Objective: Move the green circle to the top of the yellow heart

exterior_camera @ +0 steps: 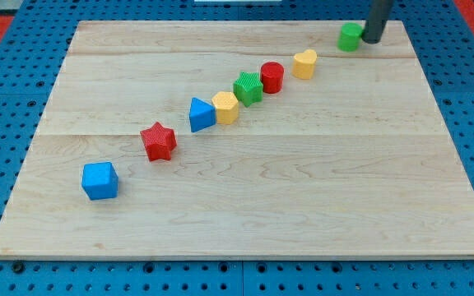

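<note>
The green circle [350, 36] sits near the view's top right corner of the wooden board [303, 189]. The yellow heart [304, 63] lies a little below and to the left of it, with a gap between them. My tip [372, 39] stands just right of the green circle, touching or almost touching its right side. The rod rises out of the view's top edge.
A diagonal row of blocks runs from the heart down to the view's left: a red cylinder [271, 77], a green star [248, 87], a yellow hexagon [225, 107], a blue triangle [202, 115], a red star [159, 141] and a blue cube [99, 181].
</note>
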Robot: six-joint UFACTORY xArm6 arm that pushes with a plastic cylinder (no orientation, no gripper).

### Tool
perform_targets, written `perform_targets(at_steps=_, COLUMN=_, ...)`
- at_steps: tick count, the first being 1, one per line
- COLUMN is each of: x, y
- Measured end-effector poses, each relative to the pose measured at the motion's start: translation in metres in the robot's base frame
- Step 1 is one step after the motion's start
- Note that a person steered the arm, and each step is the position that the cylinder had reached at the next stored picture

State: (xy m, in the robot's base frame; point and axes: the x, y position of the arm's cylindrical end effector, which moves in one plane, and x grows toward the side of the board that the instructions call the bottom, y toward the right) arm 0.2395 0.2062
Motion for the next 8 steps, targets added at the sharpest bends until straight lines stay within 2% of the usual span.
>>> perform_targets(at_steps=3, x=0.000, y=-0.037)
perform_targets(at_steps=8, x=0.000, y=-0.066)
